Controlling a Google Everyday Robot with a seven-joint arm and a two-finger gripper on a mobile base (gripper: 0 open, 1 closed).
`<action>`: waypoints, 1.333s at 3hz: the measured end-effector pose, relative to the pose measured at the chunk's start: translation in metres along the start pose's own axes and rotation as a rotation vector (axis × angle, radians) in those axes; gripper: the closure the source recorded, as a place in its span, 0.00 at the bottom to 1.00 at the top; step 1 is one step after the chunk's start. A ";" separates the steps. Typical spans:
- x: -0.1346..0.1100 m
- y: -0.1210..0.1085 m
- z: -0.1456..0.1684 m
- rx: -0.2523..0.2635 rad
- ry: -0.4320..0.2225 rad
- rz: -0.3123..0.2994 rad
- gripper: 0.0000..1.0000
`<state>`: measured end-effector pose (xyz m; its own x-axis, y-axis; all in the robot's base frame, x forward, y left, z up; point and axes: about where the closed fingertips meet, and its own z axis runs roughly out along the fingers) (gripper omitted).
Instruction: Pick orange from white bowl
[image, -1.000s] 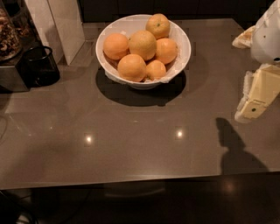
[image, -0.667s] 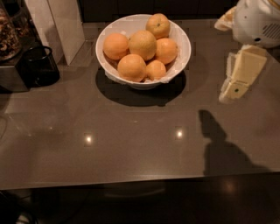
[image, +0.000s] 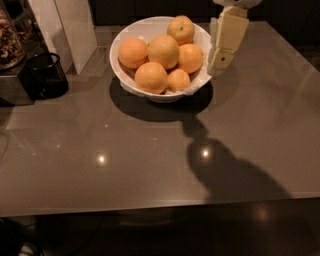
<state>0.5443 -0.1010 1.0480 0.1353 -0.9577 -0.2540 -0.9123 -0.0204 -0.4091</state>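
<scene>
The white bowl (image: 122, 74) stands at the back middle of the grey table and holds several oranges. The orange (image: 163, 51), the largest and palest, lies in the middle of the pile on top. Deeper-orange fruits lie around it, and a smaller one (image: 181, 29) sits at the front right. My gripper (image: 220, 61), cream-coloured, hangs down from the top edge of the camera view at the bowl's right rim, just right of the pile. It holds nothing that I can see. Its shadow falls on the table in front of the bowl.
A small black cup (image: 47, 75) stands at the left next to a metal appliance (image: 12, 87). A white upright panel (image: 65, 30) stands behind them at the back left. The table's front edge (image: 160, 207) runs across the bottom.
My gripper has moved left and farther back, from the right edge of the table to the bowl's right rim. The bowl and the fruit have not moved.
</scene>
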 end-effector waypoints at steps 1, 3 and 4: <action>-0.008 -0.006 -0.004 0.021 -0.015 -0.008 0.00; -0.013 -0.040 0.006 0.048 -0.010 -0.109 0.00; -0.018 -0.066 0.016 0.053 -0.018 -0.186 0.00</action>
<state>0.6085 -0.0781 1.0657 0.3069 -0.9336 -0.1851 -0.8494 -0.1809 -0.4958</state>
